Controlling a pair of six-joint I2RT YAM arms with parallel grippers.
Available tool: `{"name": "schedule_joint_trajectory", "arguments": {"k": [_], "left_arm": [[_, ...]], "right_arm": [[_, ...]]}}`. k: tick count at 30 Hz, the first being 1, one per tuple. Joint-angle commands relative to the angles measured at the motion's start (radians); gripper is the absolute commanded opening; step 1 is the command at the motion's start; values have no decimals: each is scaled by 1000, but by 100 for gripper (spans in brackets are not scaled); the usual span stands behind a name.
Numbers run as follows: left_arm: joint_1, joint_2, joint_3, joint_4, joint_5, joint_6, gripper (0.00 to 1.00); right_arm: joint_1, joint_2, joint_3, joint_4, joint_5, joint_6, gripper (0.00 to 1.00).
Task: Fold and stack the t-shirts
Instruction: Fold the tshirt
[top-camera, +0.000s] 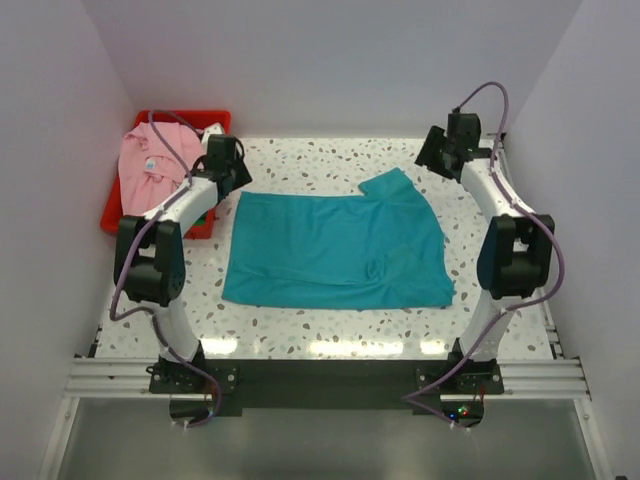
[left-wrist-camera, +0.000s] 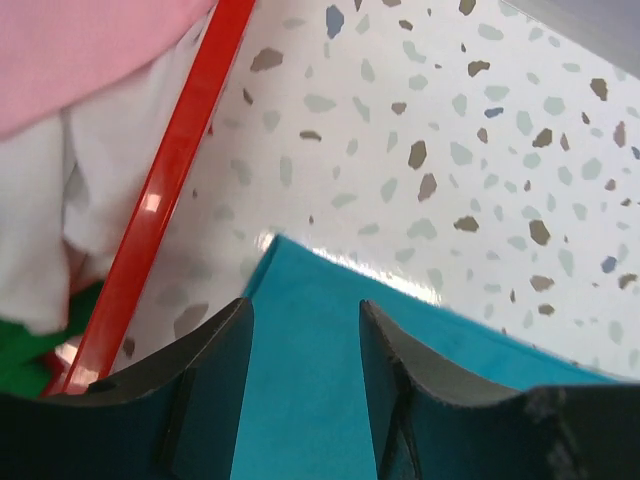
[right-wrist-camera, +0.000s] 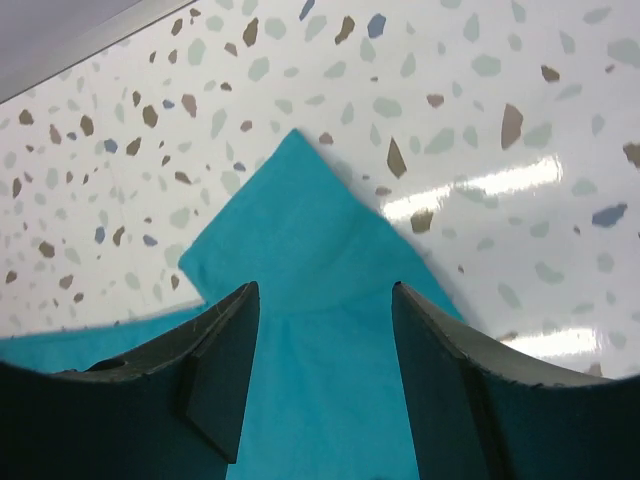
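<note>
A teal t-shirt (top-camera: 335, 250) lies spread flat on the speckled table, one sleeve (top-camera: 392, 185) pointing to the far right. A light pink t-shirt (top-camera: 150, 165) hangs over the red bin at the far left. My left gripper (top-camera: 222, 165) is open and empty, just above the teal shirt's far left corner (left-wrist-camera: 300, 330). My right gripper (top-camera: 438, 150) is open and empty, raised over the teal sleeve (right-wrist-camera: 300, 230) at the far right. The pink cloth (left-wrist-camera: 90, 50) also shows in the left wrist view.
A red plastic bin (top-camera: 120, 222) stands at the far left edge and holds white cloth (left-wrist-camera: 40, 230) and something green (left-wrist-camera: 25, 350). Its red rim (left-wrist-camera: 170, 180) runs close beside my left gripper. White walls close in the table at the back and both sides.
</note>
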Motion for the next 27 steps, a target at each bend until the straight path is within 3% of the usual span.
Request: {"name": "schedule_joint_trajectory", "arguments": {"k": [1, 6, 12, 20, 27], "left_arm": [[-8, 146, 173, -1, -28, 146, 51], [-19, 318, 315, -42, -57, 206, 49], [-29, 385, 328, -47, -67, 214, 48], [-34, 398, 291, -32, -65, 206, 47], [-34, 414, 293, -36, -67, 197, 39]], "right_arm": [[-6, 149, 136, 94, 28, -49, 59], [-5, 337, 307, 106, 32, -109, 58], [-5, 502, 448, 51, 18, -161, 57], [1, 556, 493, 16, 5, -173, 57], [21, 569, 502, -6, 0, -187, 58]]}}
